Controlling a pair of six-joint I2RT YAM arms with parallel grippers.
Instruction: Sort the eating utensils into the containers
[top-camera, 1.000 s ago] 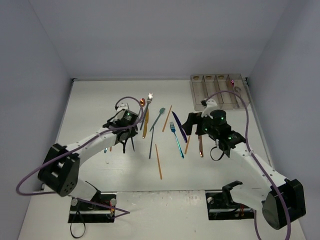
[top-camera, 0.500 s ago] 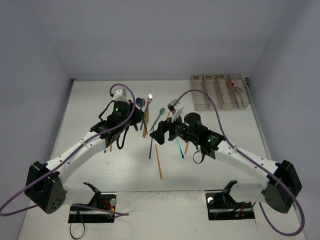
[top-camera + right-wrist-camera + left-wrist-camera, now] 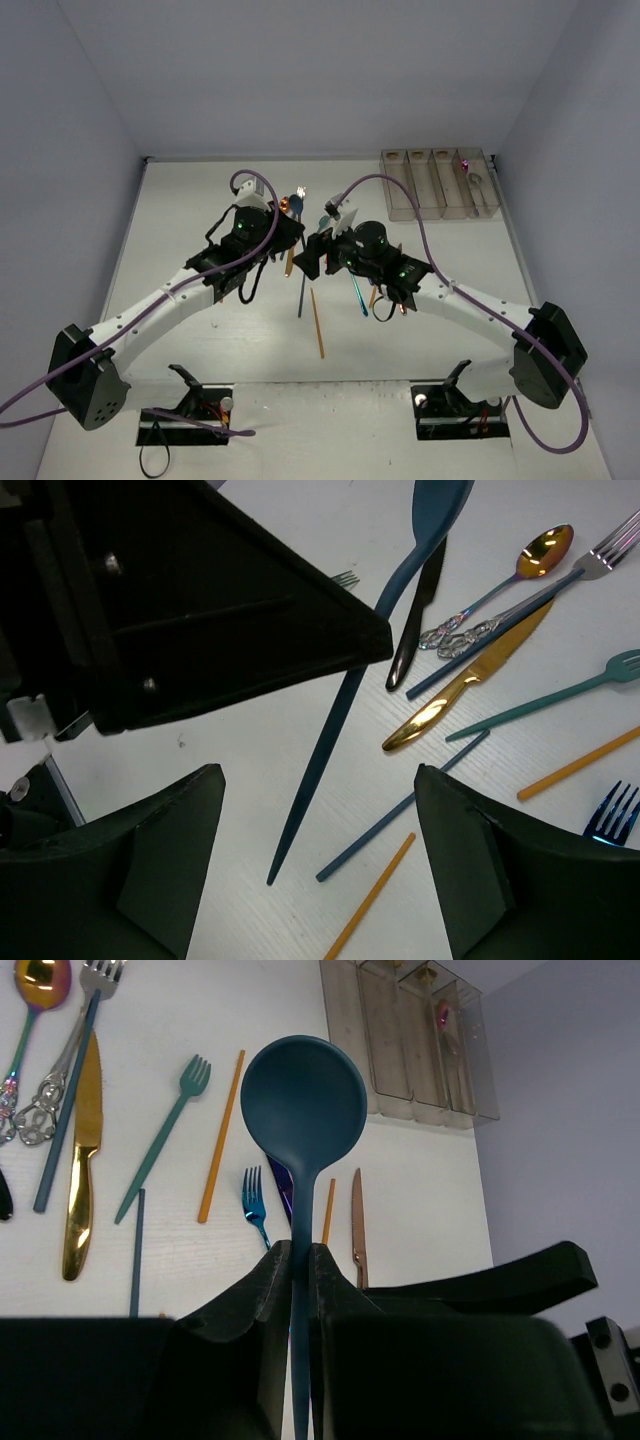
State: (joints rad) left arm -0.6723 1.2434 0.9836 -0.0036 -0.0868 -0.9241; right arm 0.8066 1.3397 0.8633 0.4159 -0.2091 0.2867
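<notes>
My left gripper [image 3: 284,234] is shut on the handle of a dark teal spoon [image 3: 303,1100] and holds it above the table, bowl pointing away in the left wrist view. My right gripper [image 3: 320,775] faces it, open, with the spoon's tapered handle [image 3: 335,740] hanging in the gap between its fingers without touching either; in the top view it [image 3: 311,257] sits just right of the left one. Other eating utensils lie loose below: a gold knife [image 3: 80,1180], a teal fork [image 3: 160,1135], an orange chopstick [image 3: 220,1135] and a blue fork [image 3: 254,1200]. The containers [image 3: 437,185] stand at the back right.
A copper knife [image 3: 358,1225], a black knife [image 3: 415,620], an iridescent spoon [image 3: 545,548] and a silver fork [image 3: 610,550] also lie on the white table. The rightmost bin holds a pink-purple utensil [image 3: 465,165] and a silver spoon [image 3: 476,182]. Another orange chopstick [image 3: 316,322] lies nearer the front.
My right arm has swung left from beside the bins to meet the left gripper, and its jaws have narrowed slightly. The left gripper has shifted right, still holding the spoon.
</notes>
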